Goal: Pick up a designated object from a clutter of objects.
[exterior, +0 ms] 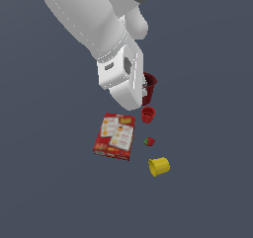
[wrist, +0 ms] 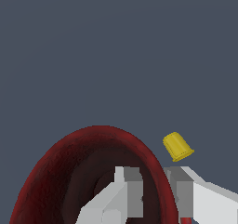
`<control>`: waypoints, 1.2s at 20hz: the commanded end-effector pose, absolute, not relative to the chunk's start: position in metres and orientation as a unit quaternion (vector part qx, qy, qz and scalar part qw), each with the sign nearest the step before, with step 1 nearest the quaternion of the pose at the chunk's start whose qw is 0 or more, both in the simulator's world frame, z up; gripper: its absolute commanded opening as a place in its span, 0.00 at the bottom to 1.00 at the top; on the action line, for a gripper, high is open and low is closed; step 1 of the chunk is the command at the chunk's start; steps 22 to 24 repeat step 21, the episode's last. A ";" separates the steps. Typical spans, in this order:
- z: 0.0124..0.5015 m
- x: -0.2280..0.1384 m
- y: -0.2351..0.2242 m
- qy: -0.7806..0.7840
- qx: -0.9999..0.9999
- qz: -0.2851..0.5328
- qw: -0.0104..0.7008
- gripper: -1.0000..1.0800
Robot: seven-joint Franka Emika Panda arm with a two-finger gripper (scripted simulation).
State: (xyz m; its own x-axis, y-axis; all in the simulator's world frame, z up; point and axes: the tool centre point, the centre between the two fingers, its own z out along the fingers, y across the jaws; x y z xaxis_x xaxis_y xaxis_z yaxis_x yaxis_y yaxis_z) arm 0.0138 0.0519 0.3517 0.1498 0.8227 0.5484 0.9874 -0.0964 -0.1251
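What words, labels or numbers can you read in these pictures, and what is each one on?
No text can be read.
Flat red box: white and orange panels with printing, too small and blurred to read.
Dark red mug, small red cup, yellow cup, strawberry: no markings visible.

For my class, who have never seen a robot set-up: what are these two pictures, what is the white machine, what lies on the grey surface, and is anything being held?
Both pictures are computer renders of one moment. The exterior view looks at the scene from off the machine; the wrist view comes from a camera on the arm's wrist, looking along its claw.

The white machine is a robot arm. On the grey surface lie a flat red box, a small red cup, a tiny strawberry and a yellow cup on its side.

The dark red mug is at the claw. One finger sits inside the mug, the other outside, with the wall between them. It looks gripped, but whether it is lifted I cannot tell.
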 end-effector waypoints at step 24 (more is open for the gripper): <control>0.469 -0.056 0.045 -0.629 -0.719 -0.175 0.238 0.00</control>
